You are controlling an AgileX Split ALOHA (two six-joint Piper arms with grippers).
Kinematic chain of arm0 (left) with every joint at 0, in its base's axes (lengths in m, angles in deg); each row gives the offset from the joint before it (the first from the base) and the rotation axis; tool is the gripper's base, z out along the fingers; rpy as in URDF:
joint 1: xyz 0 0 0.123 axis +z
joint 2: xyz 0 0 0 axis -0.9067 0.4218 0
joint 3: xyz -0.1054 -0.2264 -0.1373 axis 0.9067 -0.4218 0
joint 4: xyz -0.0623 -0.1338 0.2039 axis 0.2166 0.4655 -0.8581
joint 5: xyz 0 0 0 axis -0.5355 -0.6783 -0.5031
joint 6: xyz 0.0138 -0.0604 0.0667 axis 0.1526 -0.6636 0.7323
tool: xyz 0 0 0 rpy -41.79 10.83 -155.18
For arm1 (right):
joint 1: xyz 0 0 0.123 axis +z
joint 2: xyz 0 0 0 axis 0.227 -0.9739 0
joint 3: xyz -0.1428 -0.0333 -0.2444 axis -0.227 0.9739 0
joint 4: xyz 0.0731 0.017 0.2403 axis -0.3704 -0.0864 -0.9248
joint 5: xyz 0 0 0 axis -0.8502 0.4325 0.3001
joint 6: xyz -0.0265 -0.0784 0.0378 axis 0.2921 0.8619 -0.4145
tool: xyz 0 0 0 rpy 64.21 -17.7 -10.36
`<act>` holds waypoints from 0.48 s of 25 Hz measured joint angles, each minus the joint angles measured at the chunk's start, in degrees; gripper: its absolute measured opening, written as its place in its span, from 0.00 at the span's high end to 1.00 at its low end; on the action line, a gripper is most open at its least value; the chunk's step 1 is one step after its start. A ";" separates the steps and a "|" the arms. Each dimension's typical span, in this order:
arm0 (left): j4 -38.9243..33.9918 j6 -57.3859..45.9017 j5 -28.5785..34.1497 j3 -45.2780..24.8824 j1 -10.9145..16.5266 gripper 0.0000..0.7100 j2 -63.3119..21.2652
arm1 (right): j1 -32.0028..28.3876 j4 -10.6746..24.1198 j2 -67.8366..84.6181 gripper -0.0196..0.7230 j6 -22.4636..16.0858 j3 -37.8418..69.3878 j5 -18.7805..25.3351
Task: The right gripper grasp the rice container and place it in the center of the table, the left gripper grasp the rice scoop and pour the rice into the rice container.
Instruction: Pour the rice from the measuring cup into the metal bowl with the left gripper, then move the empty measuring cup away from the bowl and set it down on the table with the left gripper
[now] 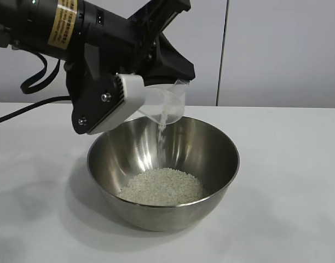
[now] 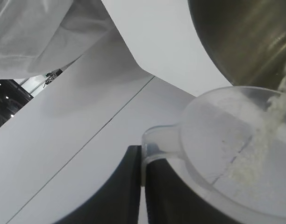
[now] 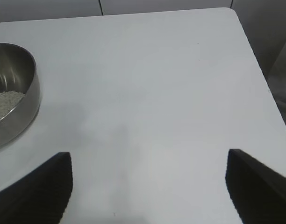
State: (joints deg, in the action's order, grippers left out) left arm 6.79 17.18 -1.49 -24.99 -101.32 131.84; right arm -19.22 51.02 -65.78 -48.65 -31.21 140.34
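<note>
The rice container (image 1: 211, 148), a big shiny steel bowl, stands on the white table (image 1: 288, 164) with a heap of rice (image 1: 162, 187) in its bottom. Above its far rim my left gripper (image 1: 141, 92) is shut on the tab handle of the clear rice scoop (image 1: 166, 104), which is tipped over so a thin stream of grains (image 1: 162, 134) falls into the bowl. In the left wrist view the handle sits pinched between the black fingers (image 2: 129, 186), and rice (image 2: 260, 144) slides toward the lip of the scoop (image 2: 213, 140). My right gripper (image 3: 150, 186) hangs open over bare table, well apart from the bowl (image 3: 28, 107).
A grey wall panel (image 1: 277, 49) rises behind the table. The right wrist view shows the table's far corner and side edge (image 3: 255, 60), with a drop beyond. A black cable (image 1: 25, 109) trails from the left arm at the back left.
</note>
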 joint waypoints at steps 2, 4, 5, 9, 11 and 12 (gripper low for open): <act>-0.07 -0.65 0.00 0.00 0.00 0.98 0.00 | 0.00 0.00 0.00 0.15 0.00 0.00 0.00; -0.07 -2.96 -0.14 0.00 0.00 0.98 0.00 | 0.00 0.00 0.00 0.15 0.00 0.00 0.00; -0.07 -5.48 -0.45 0.00 0.00 0.98 0.00 | 0.00 0.00 0.00 0.15 0.00 0.00 0.00; 1.96 -22.51 -3.36 -1.30 0.00 0.98 -0.05 | 0.00 0.00 0.00 0.15 0.00 0.00 0.00; 4.39 -32.98 -5.34 -1.86 0.00 0.98 -0.05 | 0.00 0.00 0.00 0.15 0.00 0.00 0.00; 6.19 -38.76 -5.94 -1.87 0.00 0.98 -0.05 | 0.00 0.00 0.00 0.15 0.00 0.00 0.00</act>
State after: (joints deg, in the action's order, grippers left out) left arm 12.98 -21.57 -7.43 -26.86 -101.32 131.80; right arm -19.22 51.02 -65.78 -48.65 -31.21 140.34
